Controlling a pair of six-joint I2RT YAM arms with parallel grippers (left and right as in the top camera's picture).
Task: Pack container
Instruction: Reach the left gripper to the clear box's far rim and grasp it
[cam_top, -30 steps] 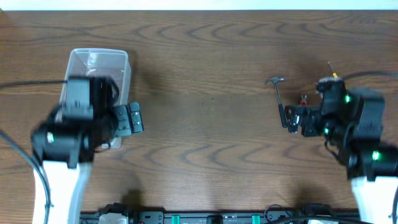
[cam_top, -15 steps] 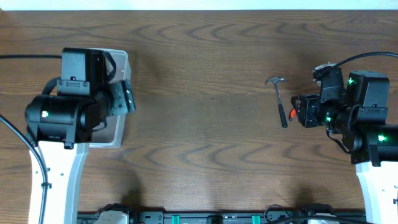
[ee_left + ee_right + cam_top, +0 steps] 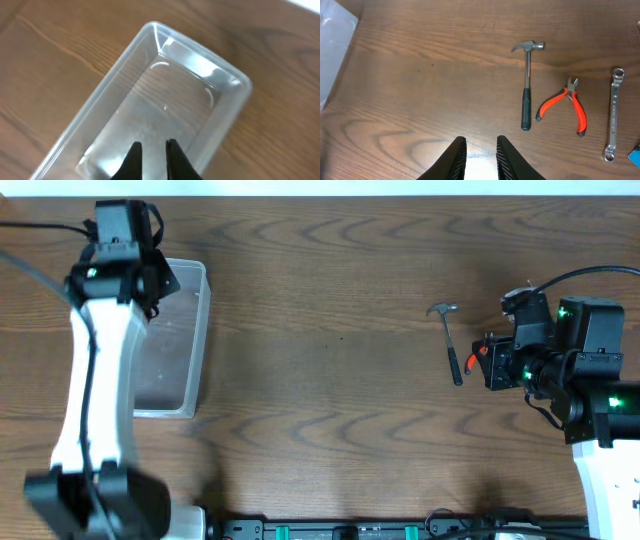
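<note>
The container point(image 3: 199, 330), a clear plastic bin with nothing in it, stands at the table's left. My left arm point(image 3: 118, 255) reaches over its far end. In the left wrist view the left gripper point(image 3: 153, 146) hangs above the container's floor point(image 3: 165, 100), its jaws drawn together and holding nothing. A hammer point(image 3: 527, 85), red-handled pliers point(image 3: 565, 102) and a wrench point(image 3: 612, 115) lie on the right of the table. My right gripper point(image 3: 481, 140) hovers over bare wood short of the hammer point(image 3: 450, 340), its jaws a narrow gap apart and empty.
A blue object point(image 3: 636, 156) peeks in at the right edge of the right wrist view. One corner of the container point(image 3: 335, 50) shows at that view's far left. Wood tabletop point(image 3: 330, 360) lies between the container and the tools.
The left arm has swung from the container's near end to its far end, and its jaws have closed. The right jaws have narrowed from wide open; that arm has barely shifted.
</note>
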